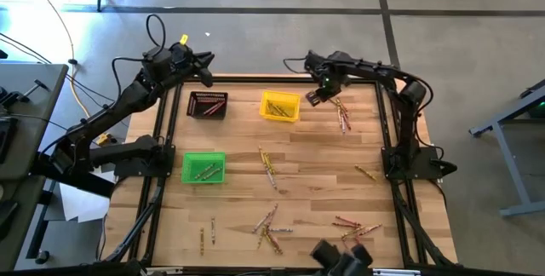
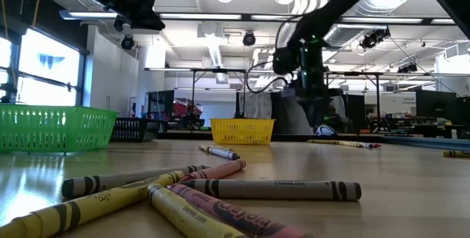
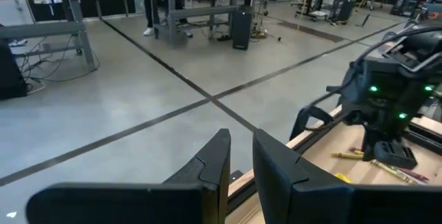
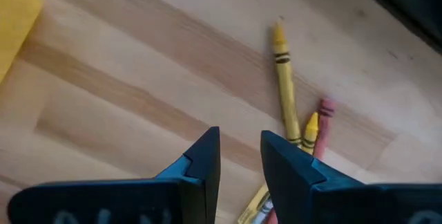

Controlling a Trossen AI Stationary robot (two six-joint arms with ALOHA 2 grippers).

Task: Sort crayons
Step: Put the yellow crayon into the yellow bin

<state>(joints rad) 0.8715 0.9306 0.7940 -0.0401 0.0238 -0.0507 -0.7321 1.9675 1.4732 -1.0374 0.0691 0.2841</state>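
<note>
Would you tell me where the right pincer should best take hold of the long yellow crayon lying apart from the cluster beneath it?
Probably at mid-length, from straight above. The yellow crayon lies flat on the wooden table, and its upper half is clear of the red crayon and the shorter yellow one beside its lower end. The right pincer hovers open nearby; fingers should straddle its thin width, across its length.

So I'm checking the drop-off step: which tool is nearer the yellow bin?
The right tool: it hovers just beside the yellow bin. The left tool hangs beyond the black bin, at the table's far edge.
</note>
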